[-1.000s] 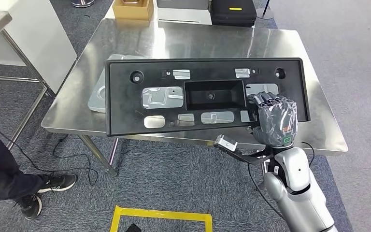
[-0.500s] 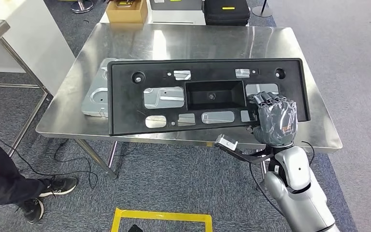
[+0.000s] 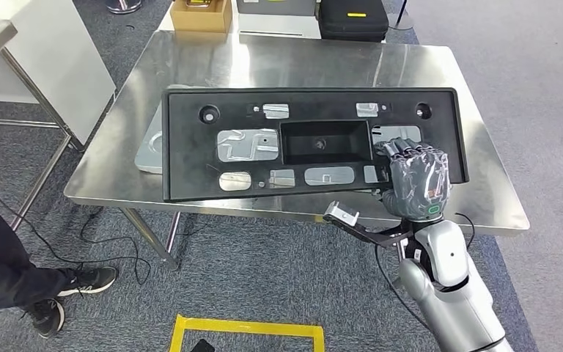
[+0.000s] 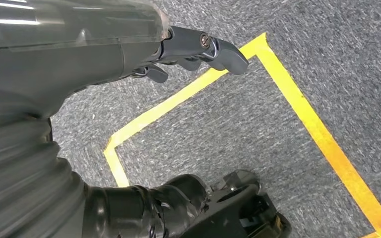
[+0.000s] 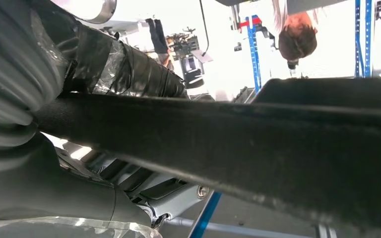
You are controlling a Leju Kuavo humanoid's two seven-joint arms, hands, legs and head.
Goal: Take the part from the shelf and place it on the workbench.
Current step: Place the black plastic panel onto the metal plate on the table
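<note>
Black part barely shifted over workbench, right hand still gripping its edge; left hand empty, fingers apart.

The right arm rises from the near right, its wrist bent forward, and the right hand grips the near right edge of the black part. The left hand hangs downward, fingers loosely extended, holding nothing.
</note>
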